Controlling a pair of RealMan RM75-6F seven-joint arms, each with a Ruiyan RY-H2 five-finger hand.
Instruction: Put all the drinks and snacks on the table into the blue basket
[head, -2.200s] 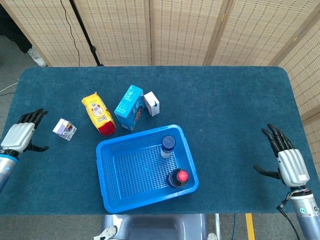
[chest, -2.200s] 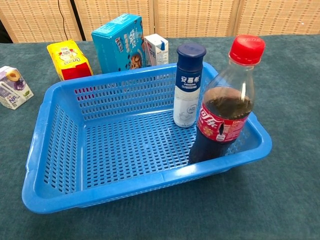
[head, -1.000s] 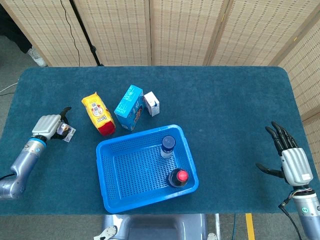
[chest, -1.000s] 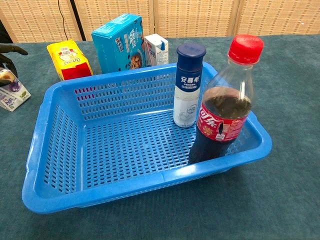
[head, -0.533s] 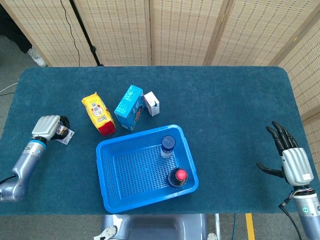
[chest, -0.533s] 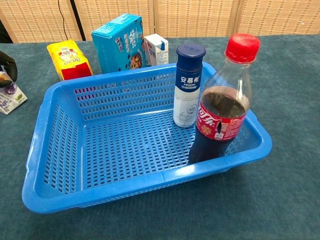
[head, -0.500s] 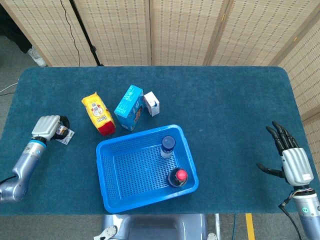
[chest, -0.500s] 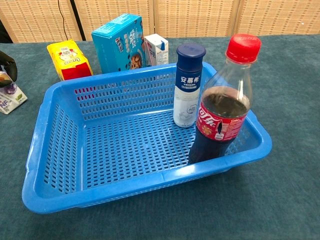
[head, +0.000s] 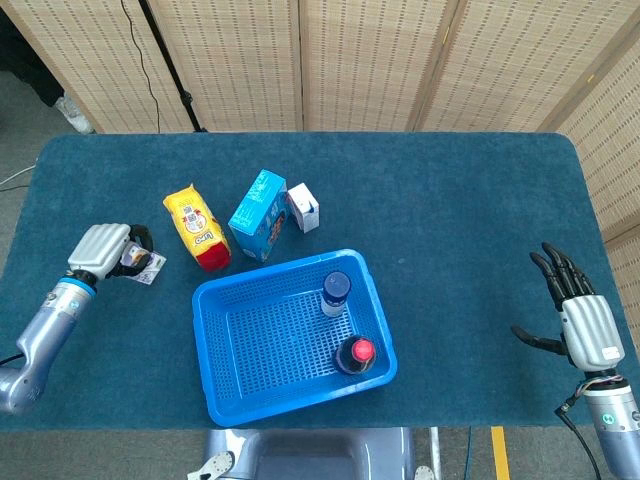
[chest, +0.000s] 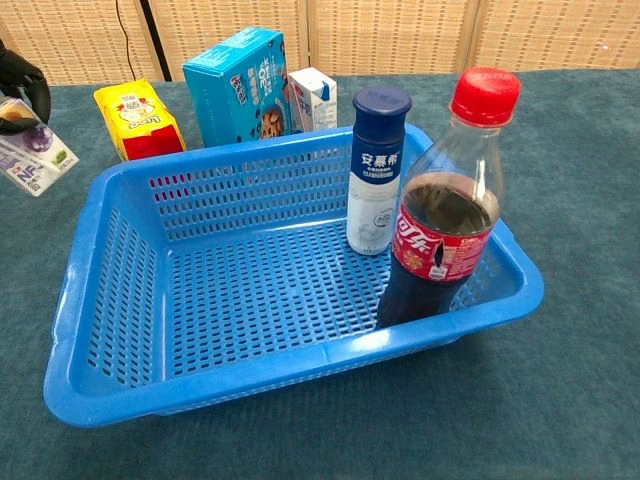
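My left hand (head: 102, 249) grips the small purple-and-white drink carton (head: 143, 264), lifted off the table at the far left; the chest view shows the carton (chest: 32, 152) tilted in black fingers (chest: 24, 72). The blue basket (head: 240, 385) holds a cola bottle (chest: 442, 205) with a red cap and a white bottle (chest: 377, 170) with a navy cap. A yellow snack bag (head: 196, 226), a teal box (head: 258, 214) and a small white carton (head: 303, 207) lie behind the basket. My right hand (head: 582, 322) hovers open at the right edge.
The blue cloth-covered table (head: 450, 200) has bare room on its right half. Wicker screens (head: 370, 60) stand behind the far edge.
My left hand closed around the purple carton, lifted it off the cloth and carried it slightly right, toward the basket. The right hand stayed put.
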